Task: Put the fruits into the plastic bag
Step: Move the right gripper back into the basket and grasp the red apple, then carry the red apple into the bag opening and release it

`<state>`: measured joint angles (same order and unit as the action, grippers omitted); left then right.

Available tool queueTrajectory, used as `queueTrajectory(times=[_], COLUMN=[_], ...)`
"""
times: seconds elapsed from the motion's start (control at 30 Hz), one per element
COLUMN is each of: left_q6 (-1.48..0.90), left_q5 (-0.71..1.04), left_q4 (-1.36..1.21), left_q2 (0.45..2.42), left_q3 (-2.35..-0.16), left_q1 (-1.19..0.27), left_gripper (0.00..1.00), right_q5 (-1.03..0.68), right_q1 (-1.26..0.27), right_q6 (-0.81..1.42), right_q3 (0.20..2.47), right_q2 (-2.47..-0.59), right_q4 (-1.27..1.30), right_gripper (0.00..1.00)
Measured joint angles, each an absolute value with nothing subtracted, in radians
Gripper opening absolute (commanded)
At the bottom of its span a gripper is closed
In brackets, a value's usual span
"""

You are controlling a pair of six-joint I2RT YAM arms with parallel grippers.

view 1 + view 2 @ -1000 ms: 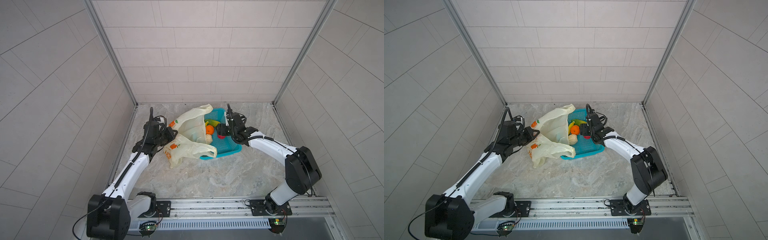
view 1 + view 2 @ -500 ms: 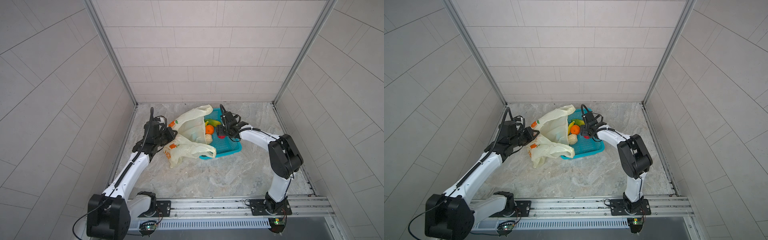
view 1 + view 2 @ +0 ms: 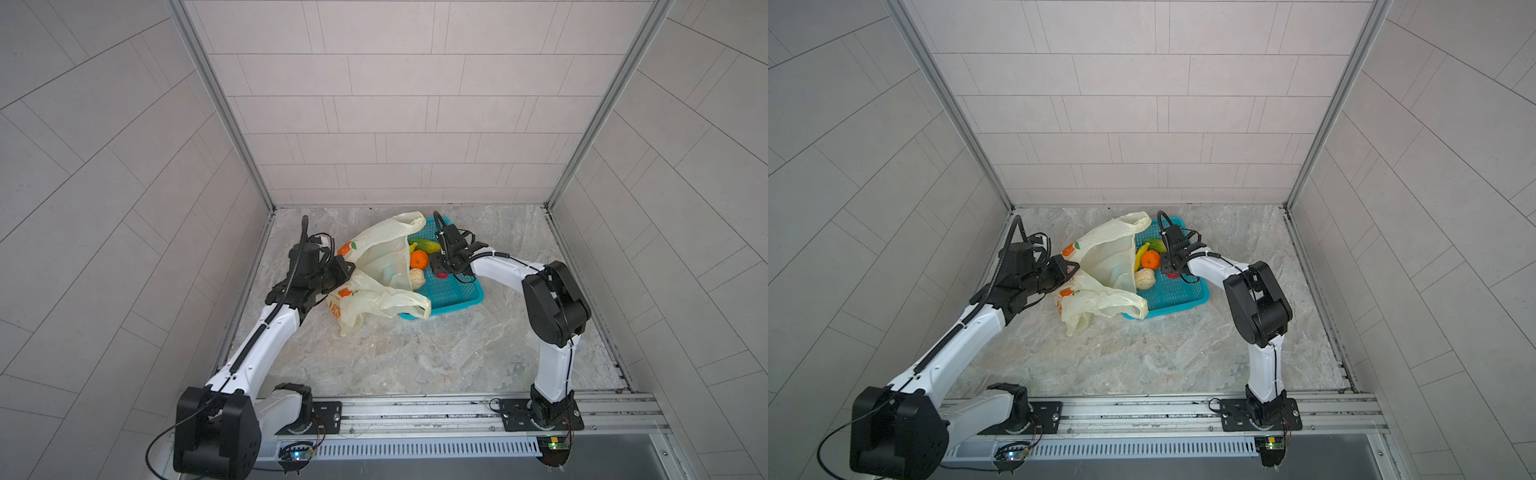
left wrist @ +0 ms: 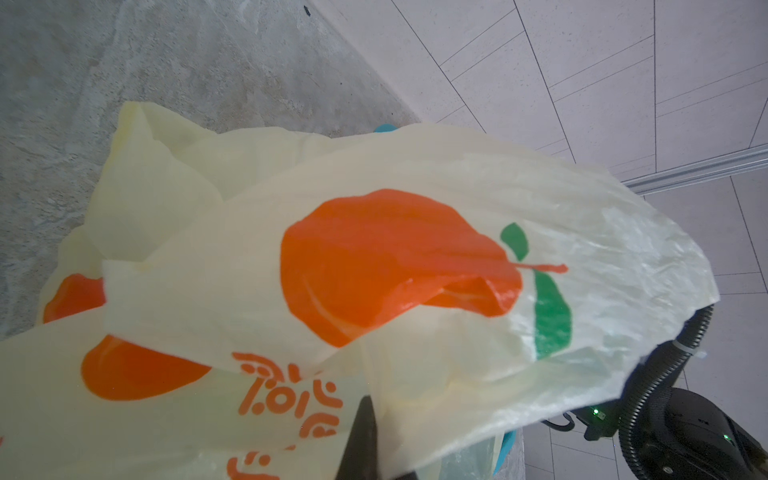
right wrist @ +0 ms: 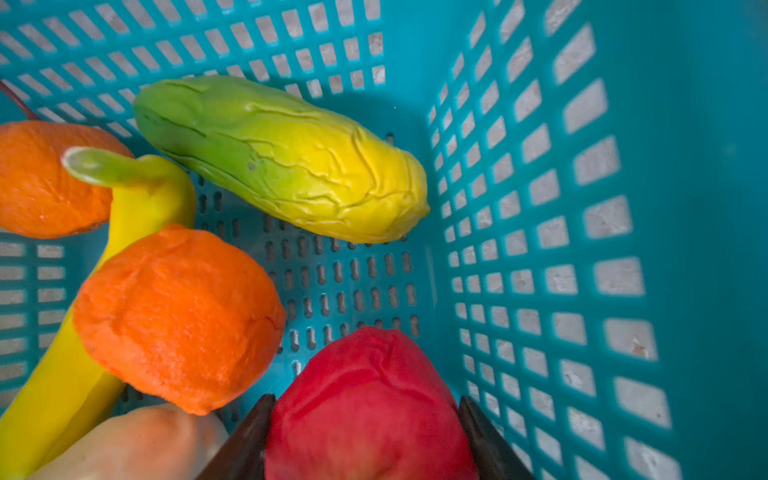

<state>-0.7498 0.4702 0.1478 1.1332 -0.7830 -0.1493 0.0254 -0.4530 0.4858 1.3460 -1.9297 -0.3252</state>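
The cream plastic bag lies beside the teal basket with its mouth lifted. My left gripper is shut on its printed edge, and one dark finger shows against the film. My right gripper reaches into the basket, both fingers pressed on the sides of the red fruit. Close to it lie an orange fruit, a banana, a long green-yellow fruit, a pale one and a second orange one.
The teal perforated basket stands on the marble floor just right of the bag, its wall close beside my right gripper. Tiled walls close in the left, back and right. The arm bases sit on a rail at the front.
My right arm has folded its elbow in, and its jaws have narrowed onto the red fruit. The left gripper and the bag have stayed put.
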Motion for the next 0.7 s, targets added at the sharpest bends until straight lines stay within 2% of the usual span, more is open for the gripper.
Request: queueTrajectory(times=[0.2,0.33,0.5,0.7], left_q6=[-0.749,-0.747,-0.746,-0.746], left_q5=[0.47,0.47,0.47,0.471], left_q4=[0.147,0.148,0.147,0.147], left_q2=[1.133,1.133,1.136,1.138], left_q3=[-0.781,-0.772,-0.771,-0.771], left_q1=[-0.149,-0.149,-0.149,-0.149], left_gripper=[0.0,0.0,0.0,0.0], right_q5=[0.017,-0.014,-0.107,-0.262], right_q1=[-0.453,-0.456,-0.51,-0.655], right_q6=[0.472,0.461,0.422,0.379], right_q3=[1.251,1.183,1.078,1.095], right_q2=[-1.798,-1.618,-1.417,-1.406], right_q4=[-0.331,-0.314,-0.175,-0.052], right_gripper=[0.46,0.46,0.47,0.48])
